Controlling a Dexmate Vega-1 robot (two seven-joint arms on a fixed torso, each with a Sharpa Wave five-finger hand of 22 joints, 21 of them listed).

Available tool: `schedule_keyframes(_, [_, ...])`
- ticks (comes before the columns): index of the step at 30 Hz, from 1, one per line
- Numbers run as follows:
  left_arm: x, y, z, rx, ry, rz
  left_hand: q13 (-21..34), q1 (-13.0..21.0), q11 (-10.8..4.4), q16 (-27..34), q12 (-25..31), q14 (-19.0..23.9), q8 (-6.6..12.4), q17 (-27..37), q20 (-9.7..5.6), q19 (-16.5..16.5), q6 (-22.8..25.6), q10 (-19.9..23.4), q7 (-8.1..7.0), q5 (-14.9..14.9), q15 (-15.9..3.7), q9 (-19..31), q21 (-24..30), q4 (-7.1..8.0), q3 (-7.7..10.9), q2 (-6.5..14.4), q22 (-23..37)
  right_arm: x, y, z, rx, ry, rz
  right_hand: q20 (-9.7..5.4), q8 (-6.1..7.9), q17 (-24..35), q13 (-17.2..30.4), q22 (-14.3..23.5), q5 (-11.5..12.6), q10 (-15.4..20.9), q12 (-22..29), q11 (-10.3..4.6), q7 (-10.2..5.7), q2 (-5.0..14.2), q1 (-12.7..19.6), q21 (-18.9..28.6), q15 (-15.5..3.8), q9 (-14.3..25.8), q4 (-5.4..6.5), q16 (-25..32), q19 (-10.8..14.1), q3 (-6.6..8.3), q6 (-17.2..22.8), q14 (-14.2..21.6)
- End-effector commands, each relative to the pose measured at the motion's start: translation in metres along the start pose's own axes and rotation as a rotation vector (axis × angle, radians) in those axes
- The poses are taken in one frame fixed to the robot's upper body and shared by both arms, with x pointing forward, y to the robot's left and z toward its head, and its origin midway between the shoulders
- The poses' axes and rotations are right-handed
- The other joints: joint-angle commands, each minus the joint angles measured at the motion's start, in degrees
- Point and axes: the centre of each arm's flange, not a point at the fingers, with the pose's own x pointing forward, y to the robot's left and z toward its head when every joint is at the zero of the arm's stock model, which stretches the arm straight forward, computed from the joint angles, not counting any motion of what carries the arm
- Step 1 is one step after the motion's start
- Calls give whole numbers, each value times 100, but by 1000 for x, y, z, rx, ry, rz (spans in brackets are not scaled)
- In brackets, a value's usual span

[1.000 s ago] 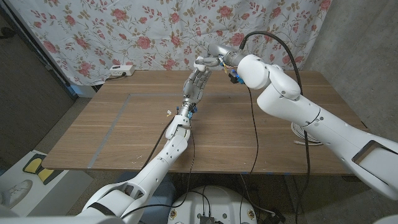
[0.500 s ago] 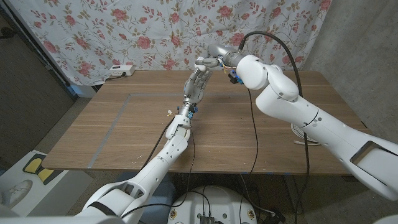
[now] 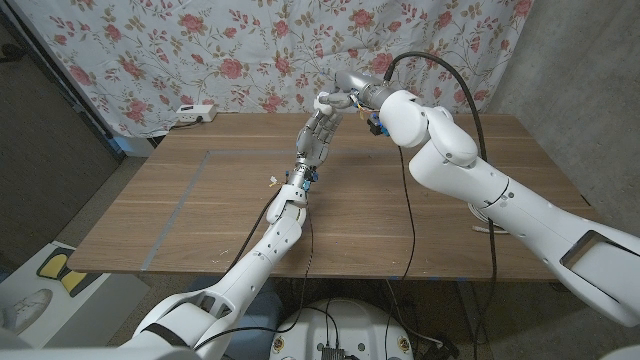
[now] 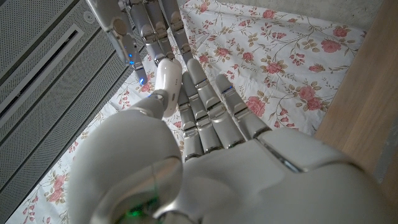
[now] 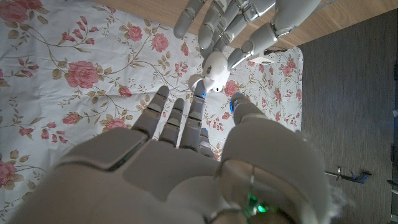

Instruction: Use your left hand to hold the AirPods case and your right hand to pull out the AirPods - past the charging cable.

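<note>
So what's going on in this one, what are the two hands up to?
The robot's left hand holds a white AirPods case up above the far side of the wooden table. The right hand reaches in from the other side, its fingertips at the case. Whether an AirPod is out yet can't be told.

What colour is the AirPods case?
White, clearest in the left wrist view: case held by the left hand.

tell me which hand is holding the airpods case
The left hand: it pinches the white AirPods case, while the right hand only reaches its fingers toward it.
</note>
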Motion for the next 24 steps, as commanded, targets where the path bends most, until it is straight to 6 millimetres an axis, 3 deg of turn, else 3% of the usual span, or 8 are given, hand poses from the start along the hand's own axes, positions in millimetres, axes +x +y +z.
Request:
schedule_keyframes(1, [1,-1,-1,-2,4,-19,19,100,-241,-9,-24,21,265,20,7,-37,494,244,-289,32,-24,2281,46,-136,222,174,-3,3,6,2,-7,-1,-3,-57,-21,14,82,8,30,38,77,-135,-2,-26,149,-1,-80,-1,-71,17,21,66,28,7])
schedule_keyframes(11, [4,-1,-3,-11,17,-36,26,88,-243,-20,-35,17,271,12,6,-55,485,243,-308,33,-20,2271,83,-143,226,168,-8,5,10,0,-8,7,5,26,-67,35,303,9,15,-22,251,-230,31,-99,429,-1,-138,2,-209,0,28,110,-34,50])
schedule_keyframes(24, [4,-1,-4,1,27,-33,29,80,-239,-24,-53,1,278,20,10,-80,465,240,-303,32,-17,2265,129,-154,227,176,-14,7,13,-2,-2,11,-2,-20,-84,173,646,18,-64,-80,553,-339,-72,-52,542,-6,-284,7,-113,49,-21,54,2,90])
